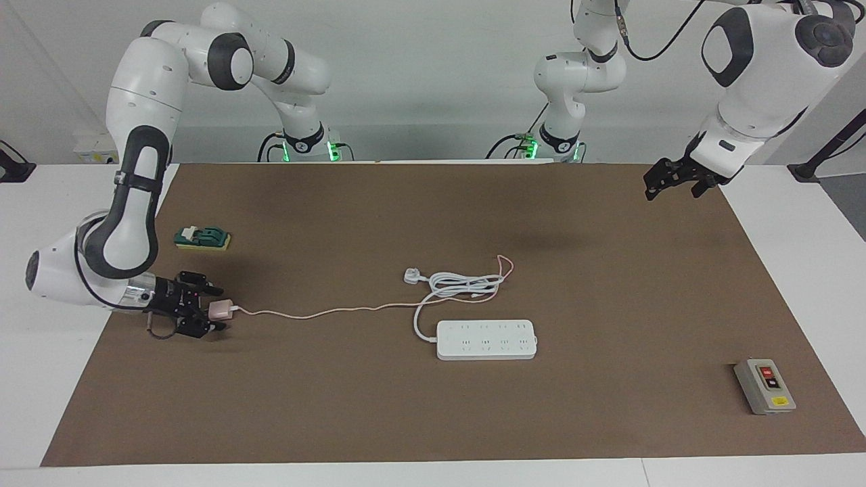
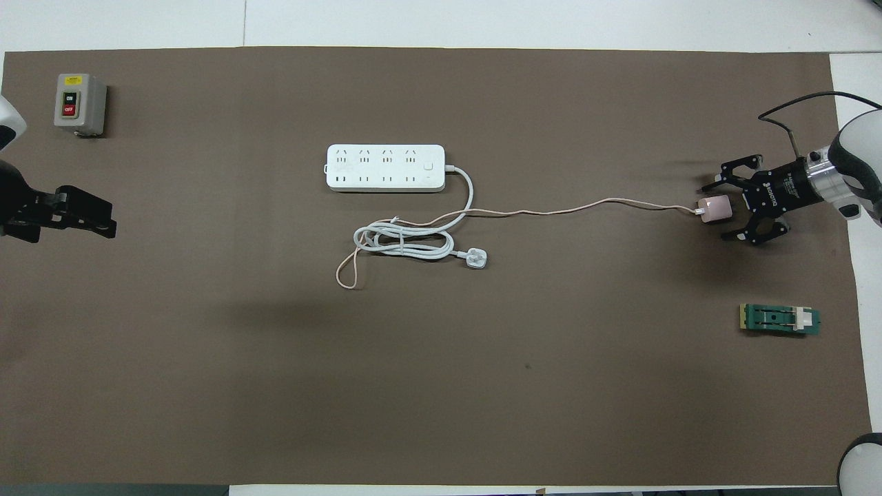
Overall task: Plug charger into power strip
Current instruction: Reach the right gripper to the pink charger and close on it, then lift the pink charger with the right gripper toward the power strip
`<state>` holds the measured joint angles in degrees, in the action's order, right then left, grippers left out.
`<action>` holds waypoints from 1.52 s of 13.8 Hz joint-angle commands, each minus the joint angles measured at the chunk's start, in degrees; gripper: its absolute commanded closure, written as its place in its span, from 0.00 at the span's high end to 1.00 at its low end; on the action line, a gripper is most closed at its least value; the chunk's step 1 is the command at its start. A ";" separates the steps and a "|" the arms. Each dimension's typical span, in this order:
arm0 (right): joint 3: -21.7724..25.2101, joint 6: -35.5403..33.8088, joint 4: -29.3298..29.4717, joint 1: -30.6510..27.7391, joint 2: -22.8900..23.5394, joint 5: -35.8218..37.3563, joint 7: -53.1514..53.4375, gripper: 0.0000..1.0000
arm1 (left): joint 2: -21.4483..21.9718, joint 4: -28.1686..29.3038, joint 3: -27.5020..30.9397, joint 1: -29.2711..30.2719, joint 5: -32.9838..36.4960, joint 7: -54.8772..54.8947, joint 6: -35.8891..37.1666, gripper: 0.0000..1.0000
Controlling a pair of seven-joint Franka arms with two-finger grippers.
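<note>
The right gripper (image 1: 211, 308) is seen low at the right arm's end of the brown mat (image 1: 433, 419), its fingers spread on either side of the pale-pink charger (image 1: 220, 310), not clenched on it. The charger's thin pink cable (image 1: 325, 312) is trailed toward the white power strip (image 1: 486, 339) at mid-table. The left gripper (image 1: 671, 182) is held released, waiting above the mat's corner.

So on the brown mat (image 1: 609, 284) there's a grey switch box (image 1: 764, 386) with red and black buttons, well apart from the left gripper (image 1: 666, 181) over that same end. A small green block (image 1: 202, 237) on a yellow base sits near the right gripper (image 1: 215, 308), a bit closer to the robots.
</note>
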<state>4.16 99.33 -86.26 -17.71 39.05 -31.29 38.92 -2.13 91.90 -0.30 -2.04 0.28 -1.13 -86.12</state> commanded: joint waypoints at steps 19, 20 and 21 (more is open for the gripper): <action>-0.03 5.20 0.48 0.73 0.43 1.75 0.34 0.00 | 1.43 1.44 -0.06 0.37 -0.54 0.51 -0.98 1.00; 0.05 2.04 0.74 2.14 -1.76 2.54 3.50 0.00 | 1.43 1.44 -0.06 0.37 -0.54 0.51 -0.98 1.00; 0.06 -0.69 0.92 3.37 -3.96 3.24 6.31 0.00 | 1.43 1.44 -0.06 0.37 -0.54 0.51 -0.98 1.00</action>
<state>4.18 100.56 -85.40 -17.17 38.07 -29.94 40.12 -2.13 91.90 -0.30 -2.04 0.28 -1.13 -86.12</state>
